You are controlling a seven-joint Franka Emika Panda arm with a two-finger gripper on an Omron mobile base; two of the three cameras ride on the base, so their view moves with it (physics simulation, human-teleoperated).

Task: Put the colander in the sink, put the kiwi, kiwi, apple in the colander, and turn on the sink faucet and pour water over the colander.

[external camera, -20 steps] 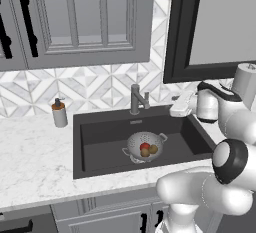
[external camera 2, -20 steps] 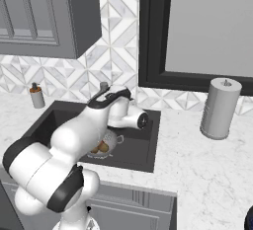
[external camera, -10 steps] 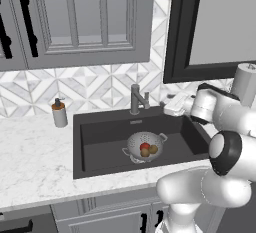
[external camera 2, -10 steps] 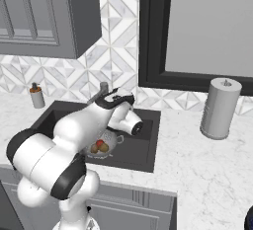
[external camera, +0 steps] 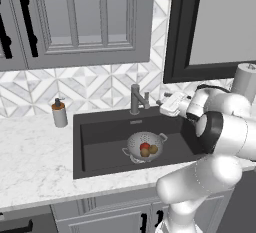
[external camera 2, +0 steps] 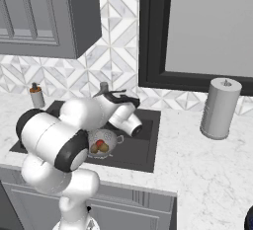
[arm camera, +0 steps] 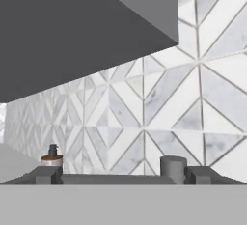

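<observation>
The silver colander [external camera: 145, 146] stands in the dark sink [external camera: 100, 137], right of its middle. It holds the red apple [external camera: 144, 146] and two kiwis [external camera: 145, 152] [external camera: 153, 149]; the right base view shows the same colander [external camera 2: 102, 145] and apple [external camera 2: 100, 143]. The faucet [external camera: 135, 98] rises behind the basin, and no stream comes from it. My gripper [external camera: 164, 105] hovers just right of the faucet at spout height, open and holding nothing. In the hand view, the faucet's top [arm camera: 172, 167] sits just inside the right fingertip [arm camera: 200, 174], with my gripper [arm camera: 120, 175] spread wide.
A soap dispenser [external camera: 59, 113] stands on the counter left of the sink. A paper towel roll [external camera 2: 220, 108] stands at the right by the dark window frame. Wall cabinets hang above the counter. My arm arches over the sink's right rim.
The hand has moved left along the back of the sink toward the faucet, staying open. The colander and fruit have not moved.
</observation>
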